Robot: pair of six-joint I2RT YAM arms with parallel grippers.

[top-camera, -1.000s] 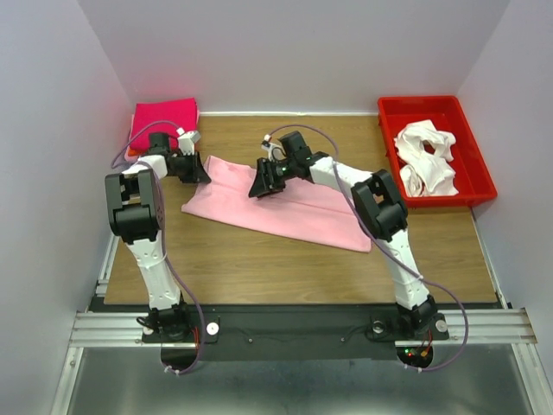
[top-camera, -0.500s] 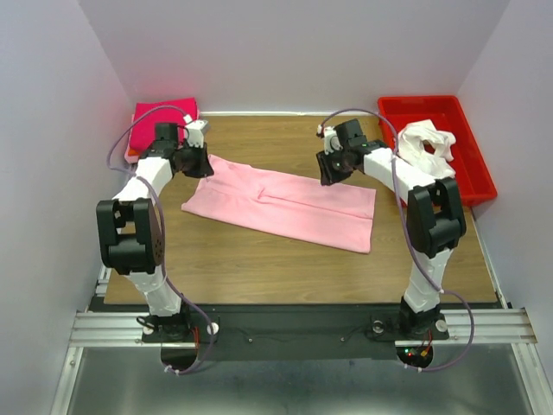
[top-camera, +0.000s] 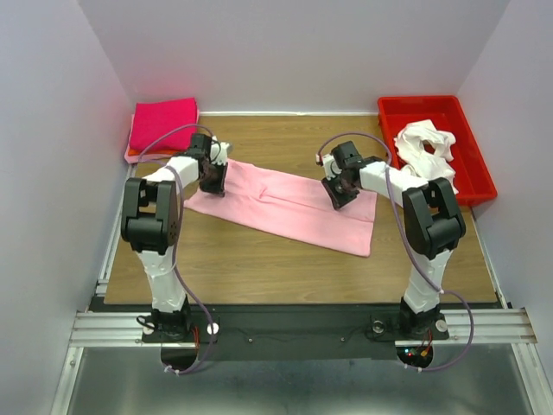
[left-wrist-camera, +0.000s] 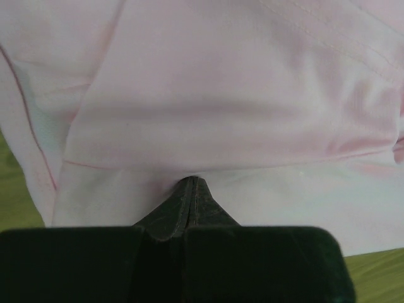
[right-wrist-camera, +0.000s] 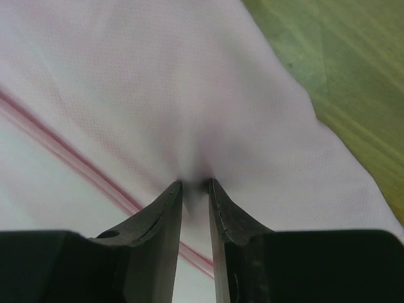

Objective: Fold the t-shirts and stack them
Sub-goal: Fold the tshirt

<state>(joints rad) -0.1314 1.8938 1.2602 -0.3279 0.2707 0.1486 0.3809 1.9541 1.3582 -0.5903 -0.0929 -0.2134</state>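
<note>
Right gripper (right-wrist-camera: 196, 185) pinches pink t-shirt (right-wrist-camera: 158, 82), seen only wrist-side

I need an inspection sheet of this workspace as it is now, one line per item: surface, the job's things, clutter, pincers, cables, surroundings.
Surface: wooden table, brown and flat.
Job's things: light pink t-shirt lying flat mid-table, partly folded; magenta t-shirt folded at the far left corner; white t-shirts crumpled in the red tray, far right.
Clutter: nothing seen.
Pincers: left pincer shut on the light pink t-shirt's left end; right pincer nearly shut, with cloth of the shirt's right part gathered between its tips.
Cables: purple cables loop along both arms.
Surroundings: pale walls on three sides; metal rail at the near edge.
</note>
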